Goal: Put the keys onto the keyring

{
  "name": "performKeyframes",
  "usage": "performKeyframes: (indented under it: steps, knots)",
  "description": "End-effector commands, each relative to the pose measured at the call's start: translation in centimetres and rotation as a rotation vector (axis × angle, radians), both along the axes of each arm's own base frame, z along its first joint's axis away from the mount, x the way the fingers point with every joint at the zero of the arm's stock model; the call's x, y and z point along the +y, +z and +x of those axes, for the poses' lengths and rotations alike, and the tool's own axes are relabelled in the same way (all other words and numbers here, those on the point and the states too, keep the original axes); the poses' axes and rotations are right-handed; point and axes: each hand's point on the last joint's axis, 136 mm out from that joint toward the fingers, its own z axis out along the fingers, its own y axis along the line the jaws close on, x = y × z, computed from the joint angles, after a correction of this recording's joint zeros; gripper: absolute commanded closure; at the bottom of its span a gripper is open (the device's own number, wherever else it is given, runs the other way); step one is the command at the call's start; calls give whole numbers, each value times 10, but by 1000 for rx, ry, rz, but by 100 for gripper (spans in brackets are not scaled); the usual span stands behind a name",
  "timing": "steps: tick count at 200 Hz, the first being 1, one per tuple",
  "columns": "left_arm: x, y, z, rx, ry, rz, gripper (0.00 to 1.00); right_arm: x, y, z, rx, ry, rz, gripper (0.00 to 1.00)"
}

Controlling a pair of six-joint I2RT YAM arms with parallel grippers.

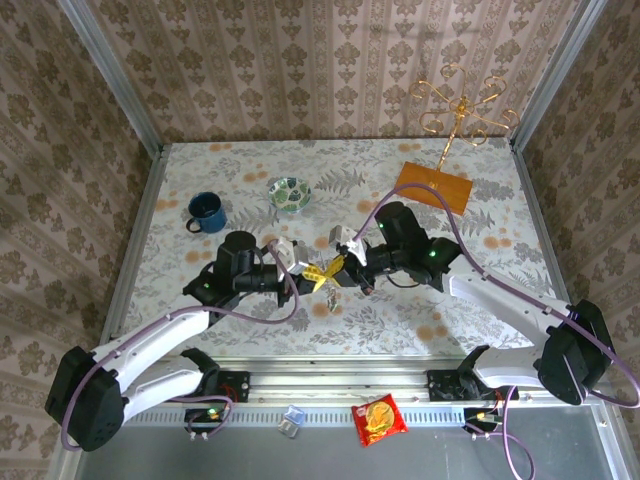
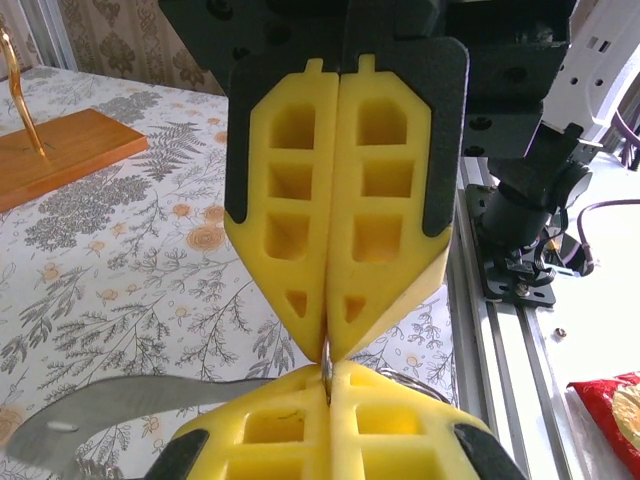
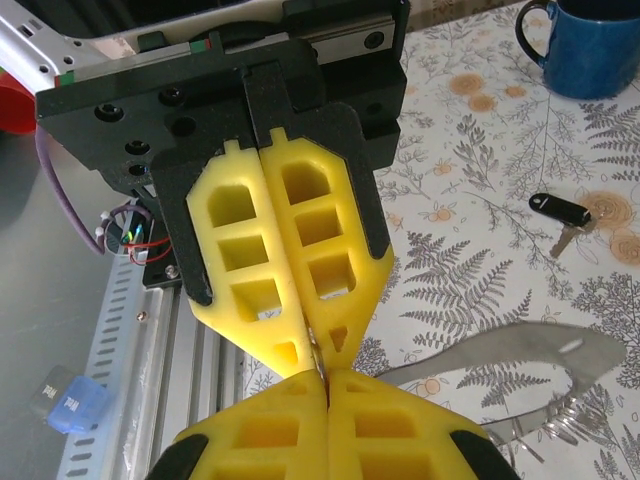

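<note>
We identify the keyring [image 3: 520, 360] as a thin, flat band of grey metal with a dull sheen and a small pale slot near its broad end. It hangs in the air over the near-centre of the table [image 1: 400, 320], at the point where the two grippers meet tip to tip. The left gripper [image 2: 328, 373] has its yellow pads pressed fully together, and a sliver of grey metal sits in the seam. The right gripper [image 3: 328, 382] is likewise fully closed, nose to nose with the left, and the band runs out from behind its fingers. We read both as pinching the keyring's edge. The black key [image 3: 560, 210] lies flat on the table beyond the band, apart from it and nearer than the blue mug [image 1: 205, 212]. For clearance, we note bare tabletop between the grippers and the aluminium rail [image 1: 340, 372] at the near edge. The mug and the patterned bowl [image 1: 290, 194] stand a short way apart on the far left. The gold wire stand [image 1: 462, 108] on its wooden base [image 1: 435, 186] occupies the far right. Papered walls [image 1: 300, 70] close the other three sides. A red packet [image 1: 380, 419] lies on the ledge nearer than the rail.
</note>
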Motion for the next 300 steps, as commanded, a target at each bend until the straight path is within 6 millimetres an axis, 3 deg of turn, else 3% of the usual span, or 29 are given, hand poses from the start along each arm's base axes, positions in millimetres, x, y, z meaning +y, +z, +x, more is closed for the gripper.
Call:
performKeyframes:
  steps: [1,16,38,51,65,97,119,140,171,205,244,300]
  knots:
    - [-1,12,0,-20,6,-52,100,10,25,4,-54,-3,50,91]
    - [2,12,12,16,98,-56,100,-1,23,25,-88,-147,5,60]
    - [18,2,52,152,423,5,100,-30,17,59,-177,-399,-62,47]
    - [32,-2,68,249,607,60,100,-41,16,61,-228,-443,-66,47]
    - [40,4,74,325,730,73,100,-39,19,45,-223,-389,-21,51]
    - [47,21,80,489,947,29,100,-9,25,-6,-204,-211,71,66]
    - [55,20,82,699,1089,-30,100,9,15,-19,-187,-170,108,74]
    - [57,12,78,872,1166,-35,100,20,6,-13,-193,-189,177,77]
    - [50,21,77,965,1192,-18,100,36,-1,3,-249,-197,174,83]
    - [36,17,68,1141,1203,31,100,42,-2,31,-356,-291,213,80]
    - [29,20,61,1239,1209,62,100,32,-13,52,-487,-396,183,74]
    - [26,17,56,1348,1245,59,100,28,-24,51,-550,-396,197,72]
